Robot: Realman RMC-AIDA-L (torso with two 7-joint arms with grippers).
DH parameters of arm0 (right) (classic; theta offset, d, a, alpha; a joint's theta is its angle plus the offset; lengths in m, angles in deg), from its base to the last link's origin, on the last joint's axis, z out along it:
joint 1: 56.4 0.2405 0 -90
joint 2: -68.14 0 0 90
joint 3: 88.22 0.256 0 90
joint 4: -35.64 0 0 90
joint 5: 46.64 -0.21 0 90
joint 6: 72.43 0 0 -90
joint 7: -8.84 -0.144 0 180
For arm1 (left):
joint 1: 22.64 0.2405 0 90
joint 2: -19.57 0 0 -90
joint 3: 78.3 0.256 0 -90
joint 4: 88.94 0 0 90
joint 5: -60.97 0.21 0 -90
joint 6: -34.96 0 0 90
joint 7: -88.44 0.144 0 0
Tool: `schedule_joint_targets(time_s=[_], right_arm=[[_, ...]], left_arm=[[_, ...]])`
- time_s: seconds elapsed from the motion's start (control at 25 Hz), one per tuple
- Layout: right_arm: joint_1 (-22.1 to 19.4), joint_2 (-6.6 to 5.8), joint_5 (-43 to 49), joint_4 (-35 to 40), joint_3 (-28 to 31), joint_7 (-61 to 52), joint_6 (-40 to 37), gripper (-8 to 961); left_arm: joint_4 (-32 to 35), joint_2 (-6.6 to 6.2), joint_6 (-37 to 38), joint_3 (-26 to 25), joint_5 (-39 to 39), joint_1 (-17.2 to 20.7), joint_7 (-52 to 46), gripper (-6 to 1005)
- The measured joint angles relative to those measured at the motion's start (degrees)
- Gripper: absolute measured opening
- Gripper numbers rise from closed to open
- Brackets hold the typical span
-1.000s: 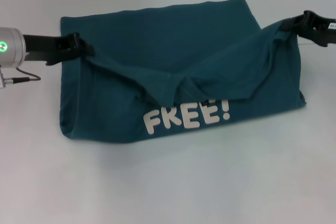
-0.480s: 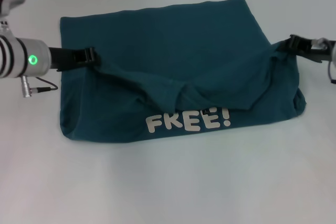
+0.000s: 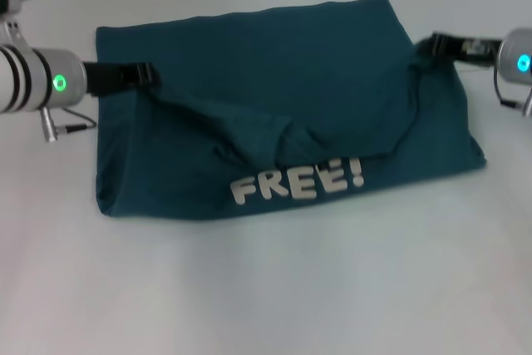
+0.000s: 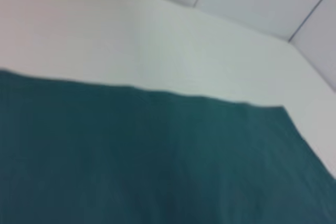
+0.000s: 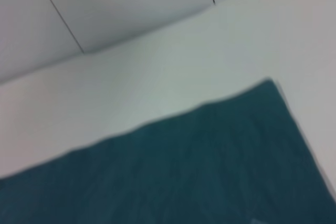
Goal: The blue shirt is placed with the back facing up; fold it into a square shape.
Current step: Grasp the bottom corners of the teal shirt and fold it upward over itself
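Note:
The blue shirt [image 3: 274,72] lies spread across the white table in the head view. Its near part is folded back, so the white letters "FREE!" [image 3: 296,181] face up along the front. My left gripper [image 3: 150,75] is shut on the folded edge at the shirt's left side. At the right side my right gripper [image 3: 426,43] is shut on the same edge. The cloth sags in loose folds between the two. Both wrist views show only flat teal cloth, shirt [image 4: 157,166] and shirt [image 5: 184,177], against the table, with no fingers in them.
The white table [image 3: 266,288] stretches bare in front of the shirt and on both sides. A pale panelled wall [image 5: 131,3] rises behind the table's far edge in the wrist views.
Both grippers have carried the folded edge farther back and lower. The raised cloth has sunk toward the shirt, and the fold lies flatter.

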Motion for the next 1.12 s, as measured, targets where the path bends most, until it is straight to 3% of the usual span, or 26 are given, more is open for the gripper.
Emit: schedule_joint_targets(time_s=[0.28,0.52,0.68,0.96,1.12], right_arm=[[1.8,-1.56,0.3,0.1,-1.7,0.4,0.4,39],[3.9,-0.78,4.4,-6.3,-4.7,0.5,9.6,38],[4.5,-0.19,6.4,-7.5,-6.7,0.5,12.3,37],[4.5,-0.05,6.6,-5.3,-7.7,0.5,11.5,38],[4.5,0.35,6.6,-2.8,-8.3,1.2,9.7,39]], left_arm=[[-2.3,-0.88,-1.8,0.5,0.5,-2.2,-0.6,15],[-5.0,-0.48,-6.1,4.3,0.7,-2.6,-0.3,16],[-3.4,0.70,-7.6,4.5,1.3,-1.2,-1.2,21],[8.0,3.91,-7.7,4.6,1.5,4.6,-5.7,40],[10.2,4.57,-7.6,4.7,1.8,5.9,-6.9,51]])
